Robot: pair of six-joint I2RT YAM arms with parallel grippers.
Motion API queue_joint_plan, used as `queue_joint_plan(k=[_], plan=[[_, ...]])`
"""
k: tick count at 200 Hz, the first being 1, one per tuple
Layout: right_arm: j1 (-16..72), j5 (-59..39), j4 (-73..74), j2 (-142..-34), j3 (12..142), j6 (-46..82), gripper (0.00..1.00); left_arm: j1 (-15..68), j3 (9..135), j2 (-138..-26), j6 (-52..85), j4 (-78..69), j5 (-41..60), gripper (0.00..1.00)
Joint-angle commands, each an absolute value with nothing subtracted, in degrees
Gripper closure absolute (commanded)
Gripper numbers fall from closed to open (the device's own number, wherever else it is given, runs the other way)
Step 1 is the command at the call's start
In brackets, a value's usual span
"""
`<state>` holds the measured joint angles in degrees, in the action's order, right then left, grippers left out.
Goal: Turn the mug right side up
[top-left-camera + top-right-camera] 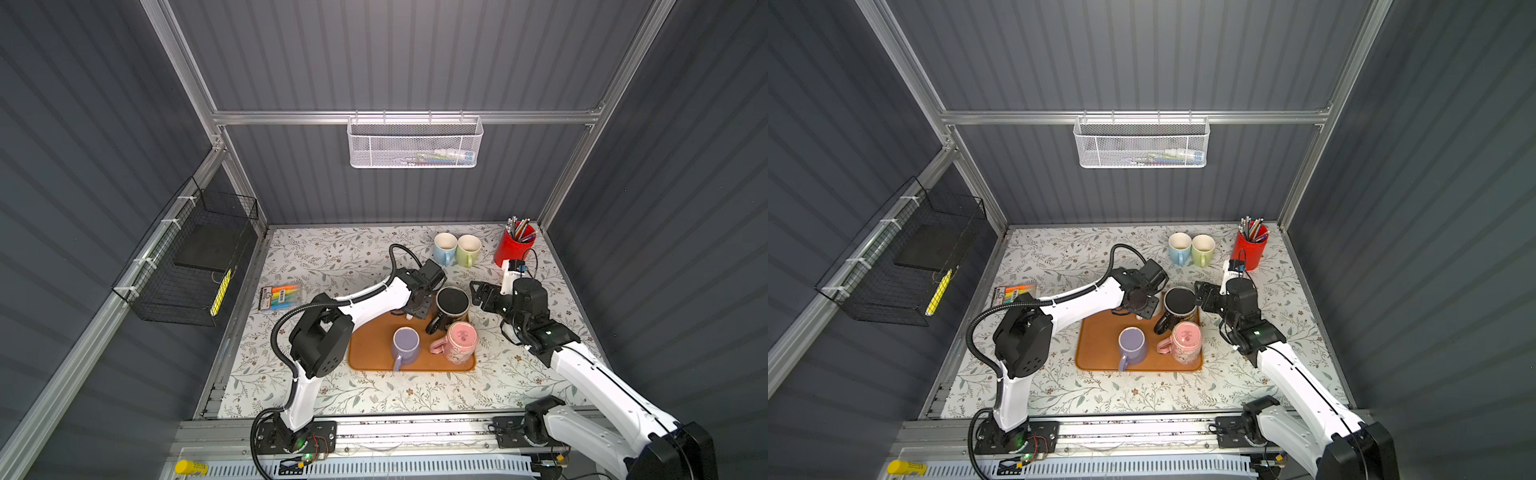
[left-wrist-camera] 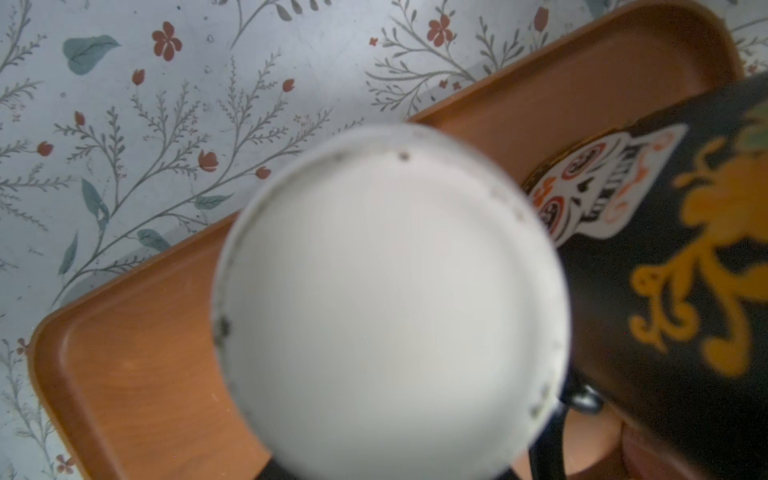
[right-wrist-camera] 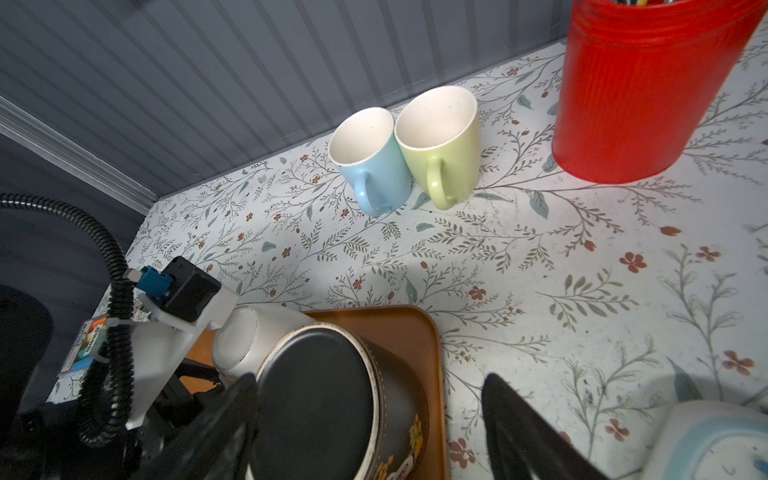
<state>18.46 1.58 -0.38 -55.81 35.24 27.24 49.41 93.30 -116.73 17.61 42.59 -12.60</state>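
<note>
Orange-brown wooden tray point(image 1: 374, 353) sits mid-way across the floral-print tabletop point(image 1: 332, 257). The small white ceramic mug point(image 2: 390, 303) stands upside down at the tray's far edge. It's just left of the tall black mug with skull and yellow scrollwork point(image 1: 452, 302), close beside it. Left gripper point(image 1: 417, 311) hangs straight above the white mug, pointing down, and the left wrist view is mostly the mug's blurred round base. Its fingers are hidden under the wrist in both top views and out of the wrist shot. So I can't tell whether that pincer, partly open and closing, is on the mug. Right gripper point(image 1: 476, 294) sits higher than the black mug on its right side, jaws spread wide, gripping nothing. In the right wrist view one dark finger point(image 3: 232, 415) overlaps the mug's edge but isn't touching it. The other stands clear of it, out past the tray's edge. Black mug is also base-up, handle toward the front. Nearer the front of the tray are a lilac mug point(image 1: 406, 341) on the left and a pink patterned mug point(image 1: 461, 338) on the right. The pink one is base-up, just beside the black mug's handle. At the back, a pale-blue mug point(image 1: 444, 245) and a light-green mug point(image 1: 468, 248) stand upright, side by side. A red cylindrical pen pot point(image 1: 513, 247) is in the back-right corner.
</note>
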Motion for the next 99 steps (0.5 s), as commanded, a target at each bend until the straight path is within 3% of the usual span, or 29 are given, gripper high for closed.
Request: queue_joint_plan(k=[1,99], plan=[[18.3,1.4,0.7,-56.2,34.7,27.6,0.17,49.1,92.9,-117.9,16.6,41.1,-10.9,0.58],[18.3,1.4,1.0,-57.0,34.7,27.6,0.17,49.1,93.3,-119.4,16.0,41.8,-11.1,0.68]])
